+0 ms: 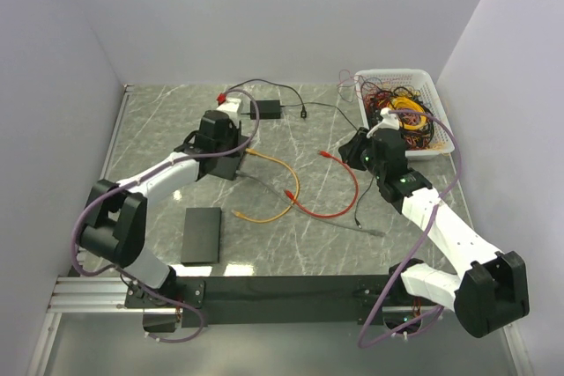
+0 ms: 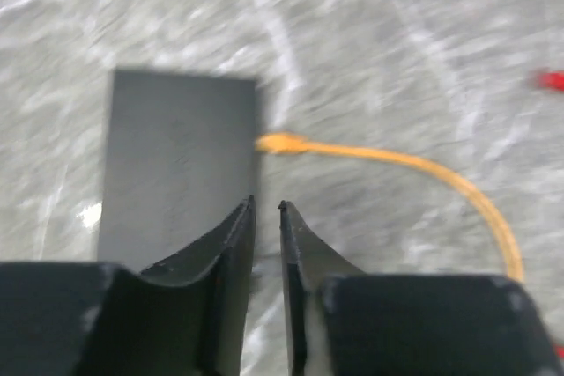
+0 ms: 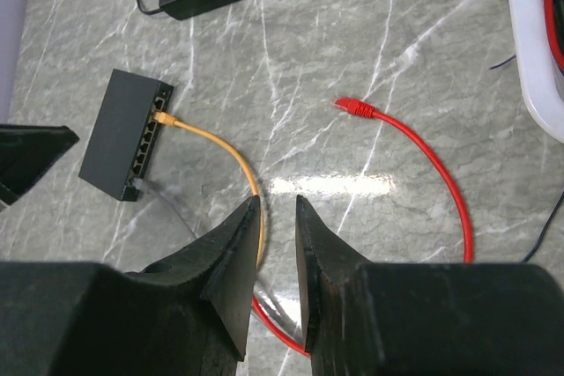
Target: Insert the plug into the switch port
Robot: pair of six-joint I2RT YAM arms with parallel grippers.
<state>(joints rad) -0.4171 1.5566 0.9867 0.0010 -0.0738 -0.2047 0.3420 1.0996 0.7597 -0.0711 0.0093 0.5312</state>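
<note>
At switch point(image 3: 119, 134) | right wrist: orange plug point(image 3: 163, 118) touching it | top: contact hidden

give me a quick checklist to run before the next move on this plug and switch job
1. Orange plug in a port of the network switch: ok, it sits in the port row. Whether it is fully seated: cannot tell.
2. Left gripper free of the plug: ok, narrow gap, nothing between its fingers.
3. Right gripper empty: ok, nothing between its fingers. The orange cable passes behind one finger; contact: cannot tell.
4. Red plug clear of the switch: ok, it lies loose, well apart.
5. Switch lying flat: ok.
</note>
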